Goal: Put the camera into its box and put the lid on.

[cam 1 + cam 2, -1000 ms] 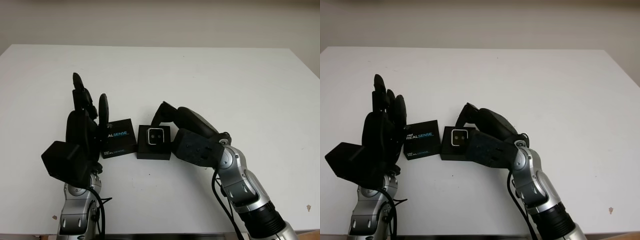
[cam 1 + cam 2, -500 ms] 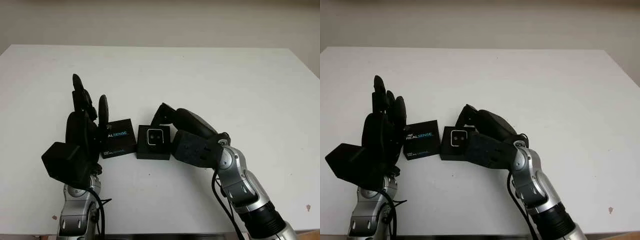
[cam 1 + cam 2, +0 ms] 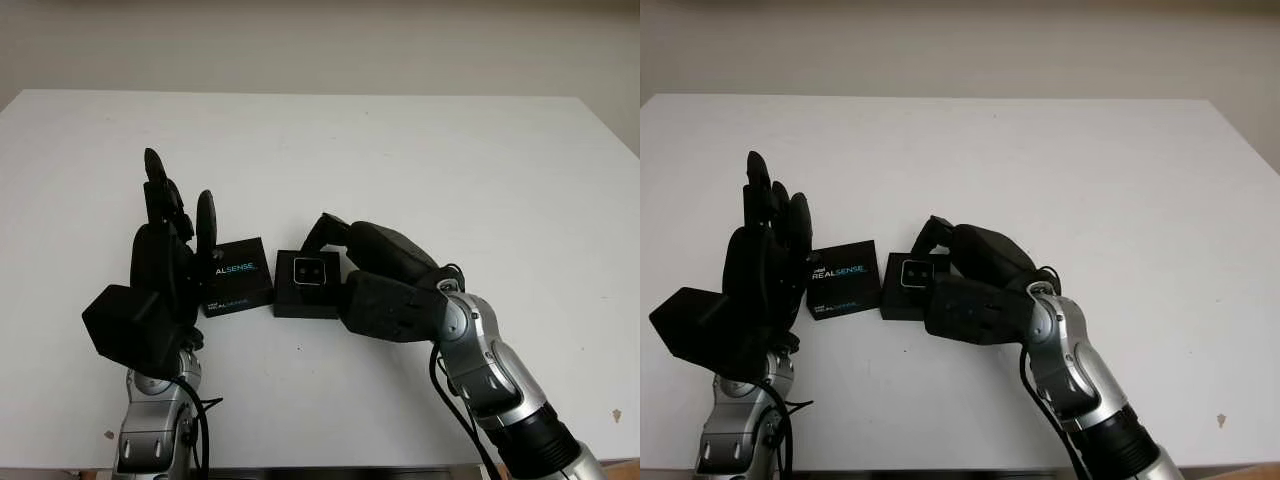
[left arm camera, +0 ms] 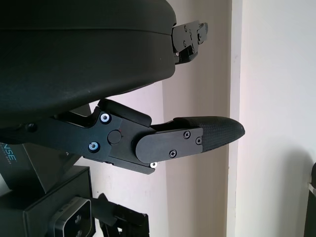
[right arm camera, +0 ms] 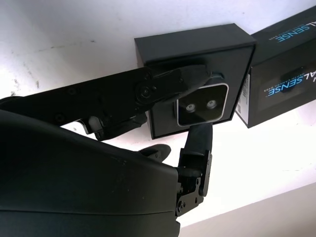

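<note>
On the white table (image 3: 420, 160), the camera (image 3: 309, 269) sits face-up in its open black box (image 3: 307, 298). Beside it lies the lid (image 3: 236, 275). Right hand (image 3: 372, 268) opens around the camera, fingers (image 5: 148, 89) near its edges. Left hand (image 3: 165, 255) hovers upright, open, beside the lid.

Hides the lid (image 3: 237, 276) in part behind the left hand (image 3: 165, 255), first letters of its print covered. Covers the right edge of the box (image 3: 307, 285) with the right hand (image 3: 375, 270). Cannot tell whether its fingers (image 5: 200, 137) touch the camera (image 5: 202, 104).
</note>
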Controlling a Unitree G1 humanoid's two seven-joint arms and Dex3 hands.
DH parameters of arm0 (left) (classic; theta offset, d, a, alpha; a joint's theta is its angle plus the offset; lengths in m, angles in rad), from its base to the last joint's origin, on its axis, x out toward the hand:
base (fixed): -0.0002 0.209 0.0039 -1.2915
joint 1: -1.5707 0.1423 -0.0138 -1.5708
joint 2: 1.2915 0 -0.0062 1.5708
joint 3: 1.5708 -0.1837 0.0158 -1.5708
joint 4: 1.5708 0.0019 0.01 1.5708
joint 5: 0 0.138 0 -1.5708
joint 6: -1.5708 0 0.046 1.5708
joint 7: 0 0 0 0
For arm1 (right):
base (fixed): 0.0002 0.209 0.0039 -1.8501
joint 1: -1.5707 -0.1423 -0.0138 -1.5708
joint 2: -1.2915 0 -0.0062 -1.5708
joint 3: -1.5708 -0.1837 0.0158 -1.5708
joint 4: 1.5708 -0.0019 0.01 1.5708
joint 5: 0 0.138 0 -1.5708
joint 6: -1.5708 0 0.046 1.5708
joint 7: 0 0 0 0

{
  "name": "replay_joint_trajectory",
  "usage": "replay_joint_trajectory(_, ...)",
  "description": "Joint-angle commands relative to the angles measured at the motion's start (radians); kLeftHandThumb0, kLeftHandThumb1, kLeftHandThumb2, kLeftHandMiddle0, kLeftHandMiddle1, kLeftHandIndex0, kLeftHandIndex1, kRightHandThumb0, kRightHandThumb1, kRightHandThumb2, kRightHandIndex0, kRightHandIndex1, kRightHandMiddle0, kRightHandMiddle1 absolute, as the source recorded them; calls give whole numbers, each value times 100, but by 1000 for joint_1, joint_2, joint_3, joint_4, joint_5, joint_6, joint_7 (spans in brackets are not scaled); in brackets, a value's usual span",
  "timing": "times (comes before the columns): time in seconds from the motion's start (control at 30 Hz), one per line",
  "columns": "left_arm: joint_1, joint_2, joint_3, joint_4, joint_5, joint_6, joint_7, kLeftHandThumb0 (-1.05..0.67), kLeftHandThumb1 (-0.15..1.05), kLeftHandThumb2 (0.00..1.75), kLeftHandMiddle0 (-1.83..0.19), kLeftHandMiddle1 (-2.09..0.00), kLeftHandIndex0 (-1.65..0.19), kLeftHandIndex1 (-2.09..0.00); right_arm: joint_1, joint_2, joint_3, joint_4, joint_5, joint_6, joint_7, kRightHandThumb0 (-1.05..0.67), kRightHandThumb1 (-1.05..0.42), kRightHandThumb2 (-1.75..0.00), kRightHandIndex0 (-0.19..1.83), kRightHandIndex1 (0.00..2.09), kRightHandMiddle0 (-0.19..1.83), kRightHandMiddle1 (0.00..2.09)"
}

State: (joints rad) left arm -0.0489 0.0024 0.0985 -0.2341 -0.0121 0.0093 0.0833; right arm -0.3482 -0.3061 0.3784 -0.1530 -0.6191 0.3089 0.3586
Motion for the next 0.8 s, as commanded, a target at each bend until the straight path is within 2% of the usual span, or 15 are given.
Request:
replay_joint_trajectory(0.0, 6, 4, 2, -22, 3, 2, 2, -72, 105, 52, 19, 0, 19, 0, -1, -13, 3, -17, -19, -4, 0, -49, -97, -5, 26, 12, 8, 106)
replay_joint_trajectory(0.3, 11, 6, 3, -19, 2, -4, -6, -72, 105, 53, 19, 0, 19, 0, 4, -21, -12, -29, -35, -27, -15, -48, -96, -5, 24, 8, 8, 90)
replay_joint_trajectory(0.5, 9, 4, 5, -9, 0, -14, -6, -72, 105, 53, 19, 0, 19, 0, -38, -16, -54, -31, -25, -4, -20, -48, -95, -5, 18, 4, 14, 61)
replay_joint_trajectory(0.57, 8, 5, 6, -6, 1, -16, -5, -72, 105, 52, 19, 0, 19, 0, -60, -14, -84, -38, -7, -2, -21, -47, -95, -5, 15, 4, 17, 45)
replay_joint_trajectory(0.63, 10, 7, 8, -9, -2, -10, -8, -72, 105, 52, 19, 0, 19, 0, -78, 2, -129, -34, 25, -23, -65, -47, -94, -5, 18, 6, 22, 38)
replay_joint_trajectory(0.73, 11, 12, 14, -8, -4, -15, -11, -71, 105, 52, 19, 0, 19, 0, -112, 36, -192, -18, 73, -50, -158, -48, -93, -5, 23, 9, 29, 39)
replay_joint_trajectory(0.77, 10, 11, 18, -5, -4, -21, -8, -71, 105, 50, 19, 0, 19, 0, -123, 52, -219, -6, 110, -71, -184, -47, -94, -5, 27, 10, 24, 60)
